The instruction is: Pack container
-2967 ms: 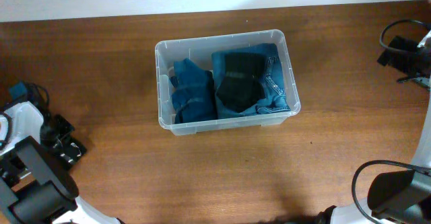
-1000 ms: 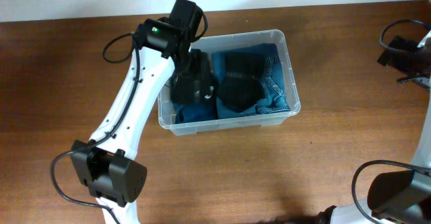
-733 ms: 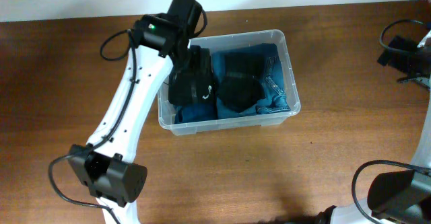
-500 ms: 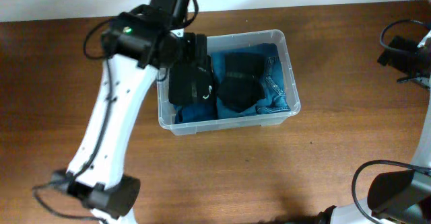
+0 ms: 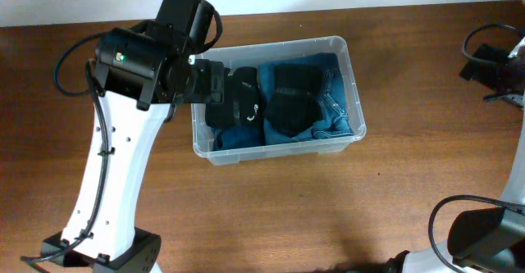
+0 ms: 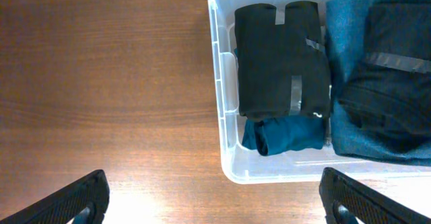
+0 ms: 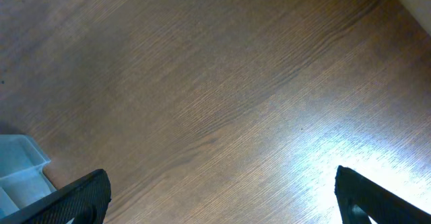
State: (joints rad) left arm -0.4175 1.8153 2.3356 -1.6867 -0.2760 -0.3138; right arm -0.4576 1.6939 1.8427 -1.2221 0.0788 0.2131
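The container point(image 5: 279, 148) is a clear plastic bin in the middle of the wooden table. In its left half a folded black garment point(image 5: 242, 99) point(image 6: 279, 59) lies on a folded blue one point(image 6: 283, 133). In its right half a second black garment point(image 5: 294, 101) rests on blue fabric point(image 5: 336, 113). My left gripper point(image 6: 217, 209) hangs open and empty, high above the container's near-left corner point(image 6: 225, 109), touching nothing. My right gripper point(image 7: 222, 207) is open and empty over bare wood, far to the right of the container, whose corner point(image 7: 20, 163) just shows.
The left arm point(image 5: 143, 56) reaches over the table left of the bin from its base at the bottom left. The right arm point(image 5: 492, 64) and its cables stay at the far right edge. A pale wall runs along the back of the table.
The left arm has lifted out of the bin and drawn back to the left. The folded black garment it brought stays on the blue one in the bin's left half. The right arm has not moved.
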